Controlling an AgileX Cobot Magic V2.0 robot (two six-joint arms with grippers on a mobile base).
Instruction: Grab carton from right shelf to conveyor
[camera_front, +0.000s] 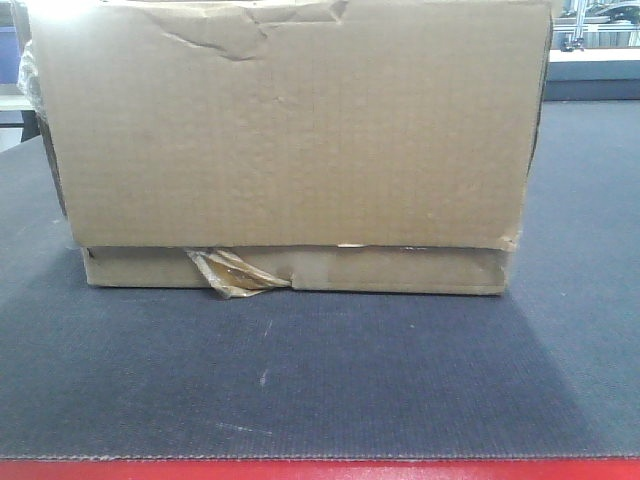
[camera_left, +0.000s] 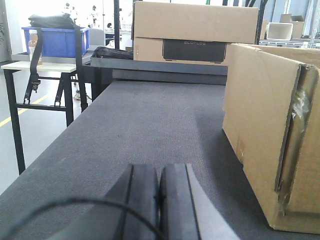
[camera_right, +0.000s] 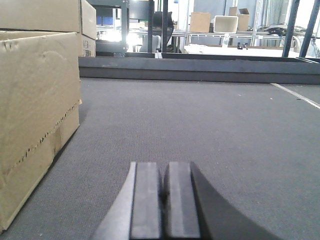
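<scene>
Both claws sit with fingers pressed together on nothing: our left gripper (camera_left: 159, 195) low beside one end of the carton (camera_front: 290, 140), our right gripper (camera_right: 162, 197) beside the other end, each clear of it. We see the carton resting flat on the shelf (camera_front: 320, 380), set back from the red front edge, long axis running along the shelf, broad face toward us. We judge it stiff but dented, bulky, likely light; squeeze it at both end faces, away from the loose tape (camera_front: 232, 272)
</scene>
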